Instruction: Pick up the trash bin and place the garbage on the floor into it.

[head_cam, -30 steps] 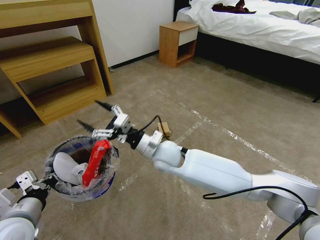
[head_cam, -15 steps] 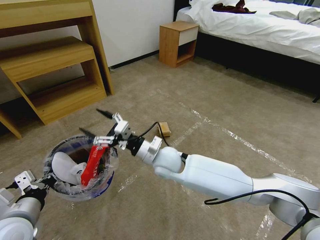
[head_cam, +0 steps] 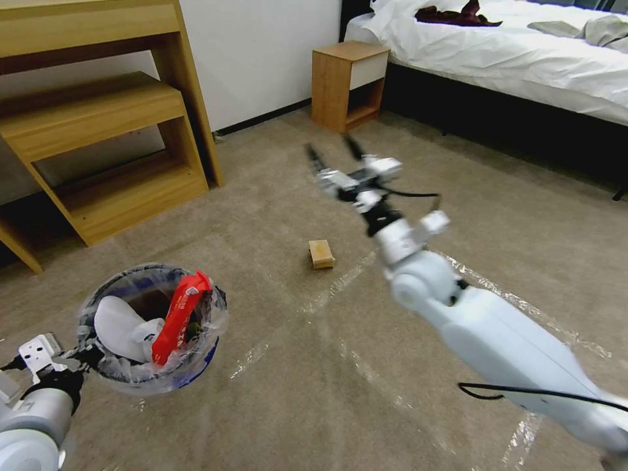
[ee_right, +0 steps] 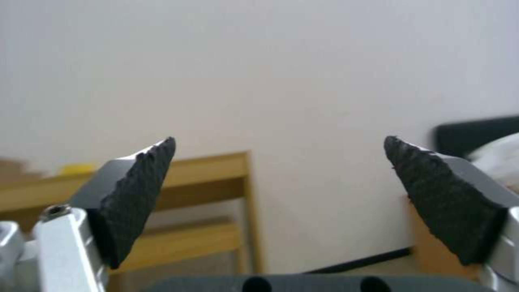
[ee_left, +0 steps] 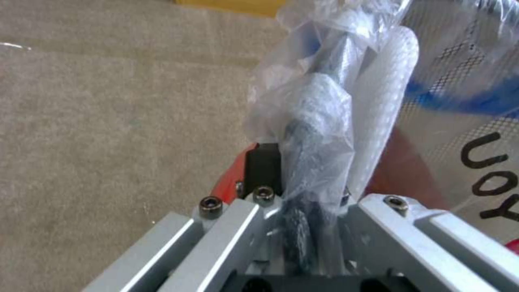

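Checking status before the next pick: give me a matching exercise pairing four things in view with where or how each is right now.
Things:
1. red wrapper
2. small tan box
3. left tool
4. right tool

States:
a. open, raised in the air above the carpet
b. standing up inside the trash bin
c. lying on the floor beside a tape strip
d. shut on the bin's bag-lined rim

Pairs: 1-b, 2-c, 3-d, 4-a

A bedroom: a bed point(head_cam: 523, 59) with white sheets stands far right, a wooden nightstand point(head_cam: 347, 85) beside it, wooden shelves point(head_cam: 98, 131) far left, beige carpet point(head_cam: 294, 392) underfoot.
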Robot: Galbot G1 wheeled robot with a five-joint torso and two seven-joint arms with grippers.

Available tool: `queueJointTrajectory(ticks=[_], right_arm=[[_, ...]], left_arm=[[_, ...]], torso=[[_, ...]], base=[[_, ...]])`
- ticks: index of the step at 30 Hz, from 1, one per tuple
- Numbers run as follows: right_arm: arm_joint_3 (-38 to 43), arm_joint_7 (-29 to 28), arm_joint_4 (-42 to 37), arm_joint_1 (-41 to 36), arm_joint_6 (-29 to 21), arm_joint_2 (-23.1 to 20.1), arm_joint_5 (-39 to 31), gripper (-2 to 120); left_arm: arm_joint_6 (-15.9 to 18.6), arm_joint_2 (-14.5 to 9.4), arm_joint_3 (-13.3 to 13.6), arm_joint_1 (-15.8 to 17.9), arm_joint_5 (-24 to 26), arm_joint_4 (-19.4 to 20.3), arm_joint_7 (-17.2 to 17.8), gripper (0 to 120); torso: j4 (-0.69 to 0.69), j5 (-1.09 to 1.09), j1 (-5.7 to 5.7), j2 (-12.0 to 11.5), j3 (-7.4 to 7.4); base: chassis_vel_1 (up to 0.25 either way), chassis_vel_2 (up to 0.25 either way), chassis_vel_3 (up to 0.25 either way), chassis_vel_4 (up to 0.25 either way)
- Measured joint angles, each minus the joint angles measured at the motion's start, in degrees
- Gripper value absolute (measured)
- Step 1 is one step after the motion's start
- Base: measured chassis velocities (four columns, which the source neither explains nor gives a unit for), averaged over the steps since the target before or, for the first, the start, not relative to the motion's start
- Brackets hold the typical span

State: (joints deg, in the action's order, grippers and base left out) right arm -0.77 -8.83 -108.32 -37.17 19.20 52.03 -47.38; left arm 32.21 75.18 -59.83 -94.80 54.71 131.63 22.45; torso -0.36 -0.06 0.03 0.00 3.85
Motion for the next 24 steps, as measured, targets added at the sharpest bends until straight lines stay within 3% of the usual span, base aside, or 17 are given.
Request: queueJointTrajectory(ticks=[3, 5, 14, 24], right_arm=[[7.5, -1.0, -2.5, -7.9, 0.5, 0.7, 4.2, 100], [9.8, -1.2, -3.4, -11.1, 0.7, 1.4, 6.0, 100], [21.3, 0.1, -7.6, -28.2, 5.3, 4.6, 17.5, 99], [25.8, 0.7, -8.9, -36.9, 7.2, 9.3, 22.6, 99]], left_arm=[[-0.8, 0.5, -0.8, -0.8, -1.5, 0.0, -0.6, 0], [-1.1, 0.9, -1.0, -1.4, -2.0, 0.2, -0.8, 0], [-1.6, 1.3, -1.0, -1.8, -3.3, 0.0, -1.1, 0], [-1.6, 1.0, -0.5, -1.9, -4.0, 0.0, -1.3, 0]], torso=[[-0.04, 0.00, 0.00, 0.0, 0.00], [0.04, 0.00, 0.00, 0.0, 0.00], [0.00, -0.01, -0.01, 0.0, 0.00], [0.00, -0.02, 0.00, 0.0, 0.00]], base=[[0.000, 0.000, 0.000, 0.000], [0.000, 0.000, 0.000, 0.000], [0.000, 0.000, 0.000, 0.000], [0.000, 0.000, 0.000, 0.000]])
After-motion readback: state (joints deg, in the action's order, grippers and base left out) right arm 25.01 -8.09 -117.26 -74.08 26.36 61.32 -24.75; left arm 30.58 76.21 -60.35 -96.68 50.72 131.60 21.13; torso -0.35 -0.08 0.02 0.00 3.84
